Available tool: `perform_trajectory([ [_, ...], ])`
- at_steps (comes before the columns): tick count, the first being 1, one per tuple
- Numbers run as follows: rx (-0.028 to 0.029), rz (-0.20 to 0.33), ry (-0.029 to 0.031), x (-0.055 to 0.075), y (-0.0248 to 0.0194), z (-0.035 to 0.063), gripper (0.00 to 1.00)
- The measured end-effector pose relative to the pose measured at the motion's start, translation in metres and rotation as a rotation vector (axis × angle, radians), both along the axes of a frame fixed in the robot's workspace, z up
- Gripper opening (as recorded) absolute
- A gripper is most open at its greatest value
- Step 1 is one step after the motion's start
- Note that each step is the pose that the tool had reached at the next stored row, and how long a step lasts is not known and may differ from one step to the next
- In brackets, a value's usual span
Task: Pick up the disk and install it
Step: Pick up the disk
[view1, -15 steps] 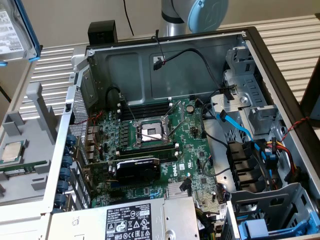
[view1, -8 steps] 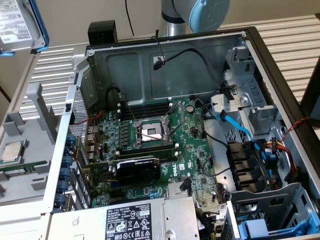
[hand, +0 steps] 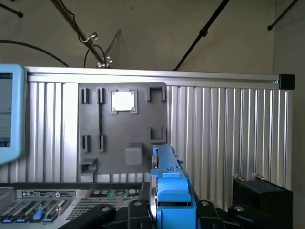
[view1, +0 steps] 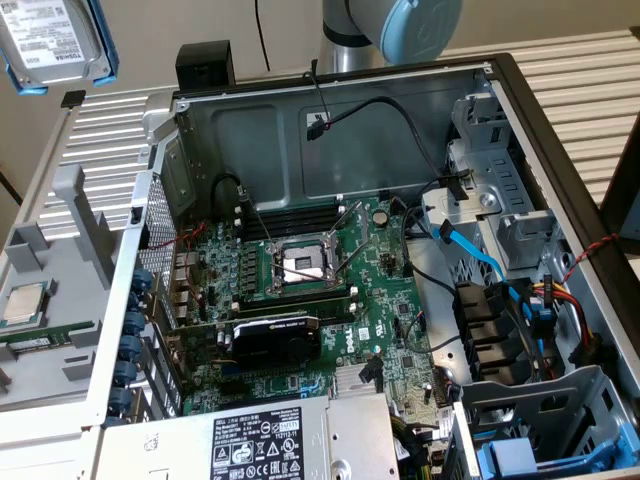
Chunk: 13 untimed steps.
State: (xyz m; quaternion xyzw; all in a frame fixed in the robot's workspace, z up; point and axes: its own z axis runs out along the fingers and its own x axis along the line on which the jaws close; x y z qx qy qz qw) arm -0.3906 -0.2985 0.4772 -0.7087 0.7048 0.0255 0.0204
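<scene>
1. The gripper (hand: 171,217) is closed on the disk (hand: 169,191). The wrist view sees the disk edge-on, its blue frame standing between the gripper's black parts.
2. In the exterior view the disk (view1: 55,40) is at 11 o'clock, outside the case (view1: 500,75). It is tilted, with its white label facing the camera.
3. The case lies open on the counter (view1: 590,70). The motherboard (view1: 300,300) is at its centre, with a bare socket (view1: 303,262) on it. A black graphics card (view1: 275,335) lies just toward 6 o'clock of the socket.
4. The power supply (view1: 260,445) is at 6 o'clock. Metal drive bays (view1: 500,200) line the 3 o'clock side, and a blue cable (view1: 470,250) runs beside them.
5. A grey tray (view1: 60,270) lies at 9 o'clock, just beside the case, and holds a square silver chip (view1: 25,303).
6. The counter is ribbed aluminium, and a black box (view1: 203,65) stands behind the case at 11 o'clock.
7. The arm (view1: 400,30) rises at 12 o'clock, beyond the case.
8. Behind the counter is a plain beige wall (hand: 152,33), crossed by thin black stand legs (hand: 205,31).
</scene>
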Motion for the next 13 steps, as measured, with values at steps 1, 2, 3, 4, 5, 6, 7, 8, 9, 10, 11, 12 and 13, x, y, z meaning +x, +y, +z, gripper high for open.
perform_trajectory([
  [1,0.0000,0.000,0.0007,0.004,-0.0003,0.0018,0.37],
  [2,0.0001,0.000,0.0014,0.008,-0.0008,0.0038,0.37],
  [3,0.0000,0.000,0.0029,0.011,-0.0011,0.0055,0.37],
  [4,0.0000,0.000,0.0045,0.015,-0.0014,0.0074,0.37],
  [5,0.0001,0.000,0.0060,0.019,-0.0015,0.0089,0.37],
  [6,0.0000,0.000,0.0077,0.023,-0.0018,0.0105,0.37],
  [7,0.0000,0.000,0.0093,0.027,-0.0020,0.0118,0.37],
  [8,0.0000,0.000,0.0108,0.031,-0.0023,0.0129,0.37],
  [9,0.0001,0.000,0.0121,0.035,-0.0025,0.0139,0.37],
  [10,0.0000,0.000,0.0134,0.039,-0.0029,0.0150,0.37],
  [11,0.0000,0.000,0.0148,0.043,-0.0034,0.0158,0.37],
  [12,0.0000,0.000,0.0156,0.047,-0.0039,0.0162,0.37],
  [13,-0.0001,0.000,0.0159,0.049,-0.0040,0.0163,0.37],
])
